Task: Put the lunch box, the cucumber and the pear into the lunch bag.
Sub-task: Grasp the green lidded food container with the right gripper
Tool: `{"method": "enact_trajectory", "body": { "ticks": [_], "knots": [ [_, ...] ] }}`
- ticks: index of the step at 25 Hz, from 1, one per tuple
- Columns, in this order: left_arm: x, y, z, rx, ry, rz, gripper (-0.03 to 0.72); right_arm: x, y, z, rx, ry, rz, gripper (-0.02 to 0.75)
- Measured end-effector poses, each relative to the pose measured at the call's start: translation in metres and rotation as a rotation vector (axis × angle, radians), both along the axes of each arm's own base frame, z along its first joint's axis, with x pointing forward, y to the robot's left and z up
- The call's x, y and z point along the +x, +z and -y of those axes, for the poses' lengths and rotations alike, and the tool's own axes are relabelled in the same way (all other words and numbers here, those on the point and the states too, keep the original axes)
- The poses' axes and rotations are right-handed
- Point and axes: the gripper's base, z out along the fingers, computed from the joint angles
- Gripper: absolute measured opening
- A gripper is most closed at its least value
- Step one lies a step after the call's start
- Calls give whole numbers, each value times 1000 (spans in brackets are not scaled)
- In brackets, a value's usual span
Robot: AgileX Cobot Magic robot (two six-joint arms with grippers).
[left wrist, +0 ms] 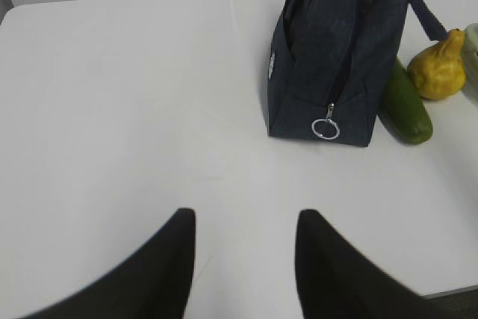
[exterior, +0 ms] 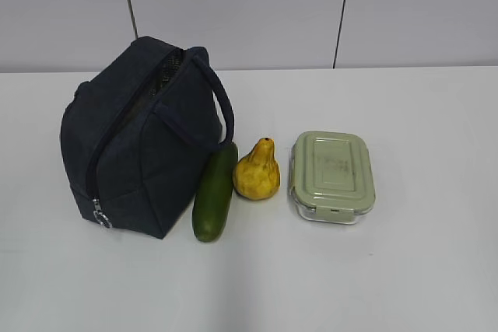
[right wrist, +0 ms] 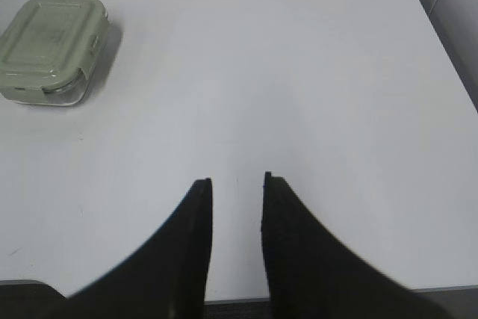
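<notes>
The navy lunch bag (exterior: 140, 138) stands on the white table, its top zipper partly open, with a silver ring pull (left wrist: 326, 129) at its near end. The dark green cucumber (exterior: 215, 192) lies against the bag's right side. The yellow pear (exterior: 257, 172) sits just right of the cucumber. The lunch box (exterior: 332, 176) with its sage-green lid stands right of the pear; it also shows in the right wrist view (right wrist: 51, 48). My left gripper (left wrist: 245, 218) is open and empty over bare table, well short of the bag. My right gripper (right wrist: 236, 181) is open and empty near the table's front edge. Neither gripper shows in the exterior view.
The white table (exterior: 420, 270) runs back to a grey panelled wall (exterior: 249, 5). The table's right edge (right wrist: 441, 42) shows in the right wrist view, and its front edge lies just under both grippers.
</notes>
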Motion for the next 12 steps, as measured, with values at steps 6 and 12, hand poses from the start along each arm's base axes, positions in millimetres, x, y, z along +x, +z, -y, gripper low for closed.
{"method": "enact_trajectory", "body": {
  "ticks": [6, 12],
  "knots": [
    [1, 2, 0, 0, 0, -2, 269, 4, 0, 0, -5, 1, -25, 195],
    [15, 21, 2, 11, 0, -99, 267, 11, 10, -5, -1, 43, -85, 195]
  ]
}}
